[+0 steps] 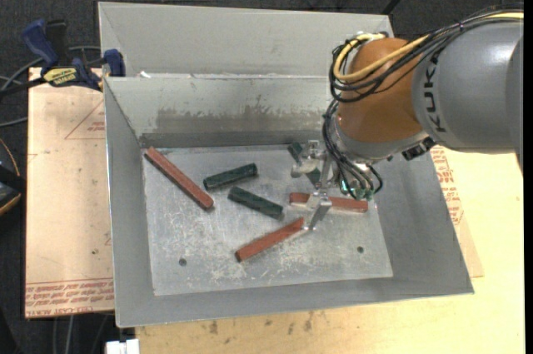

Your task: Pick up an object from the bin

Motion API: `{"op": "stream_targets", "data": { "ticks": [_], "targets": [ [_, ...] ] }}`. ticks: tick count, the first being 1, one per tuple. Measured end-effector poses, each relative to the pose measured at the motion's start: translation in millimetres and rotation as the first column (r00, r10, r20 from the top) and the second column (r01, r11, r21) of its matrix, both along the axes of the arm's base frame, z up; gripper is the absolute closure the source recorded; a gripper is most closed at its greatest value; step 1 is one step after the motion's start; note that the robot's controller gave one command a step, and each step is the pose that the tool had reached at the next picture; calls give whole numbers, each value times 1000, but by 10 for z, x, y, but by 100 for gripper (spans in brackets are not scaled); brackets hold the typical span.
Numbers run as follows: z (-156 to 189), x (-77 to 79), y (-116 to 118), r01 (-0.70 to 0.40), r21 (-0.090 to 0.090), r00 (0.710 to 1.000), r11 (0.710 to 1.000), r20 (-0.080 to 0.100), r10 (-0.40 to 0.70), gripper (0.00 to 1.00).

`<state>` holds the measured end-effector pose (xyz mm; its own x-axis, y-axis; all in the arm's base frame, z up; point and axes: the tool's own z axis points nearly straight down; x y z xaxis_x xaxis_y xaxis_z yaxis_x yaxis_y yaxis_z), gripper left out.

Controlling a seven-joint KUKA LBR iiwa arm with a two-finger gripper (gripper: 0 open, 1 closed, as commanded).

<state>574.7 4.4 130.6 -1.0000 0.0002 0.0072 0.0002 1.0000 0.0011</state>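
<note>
My gripper (310, 194) is down at the bin floor, right of centre, under the arm's orange wrist cover. It looks open, one finger on the far side and one on the near side of the left end of a short red-brown stick (341, 204) lying flat. A longer red-brown stick (268, 241) lies slantwise just below the near fingertip, its upper end touching or almost touching it. A dark green stick (256, 202) rests a little to the gripper's left.
A second dark green stick (231, 176) lies further left, and a long red-brown stick (177, 179) slants along the left side of the bin. The arm and its cables hang over the bin's right part and hide the back right corner.
</note>
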Motion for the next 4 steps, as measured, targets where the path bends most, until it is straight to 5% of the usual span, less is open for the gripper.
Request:
{"op": "stream_targets", "data": {
  "ticks": [1, 2, 3, 4],
  "targets": [
    [44, 18, 0, 0, 0, 1000, 1000, 8, 0, 0],
    [-529, -69, 43, -192, -1, 981, 981, 15, 192, 100],
    [-529, -69, 43, -192, -1, 981, 981, 15, 192, 100],
    [780, 9, -170, -209, -1, 978, 978, 11, 209, 100]
  ]
}}
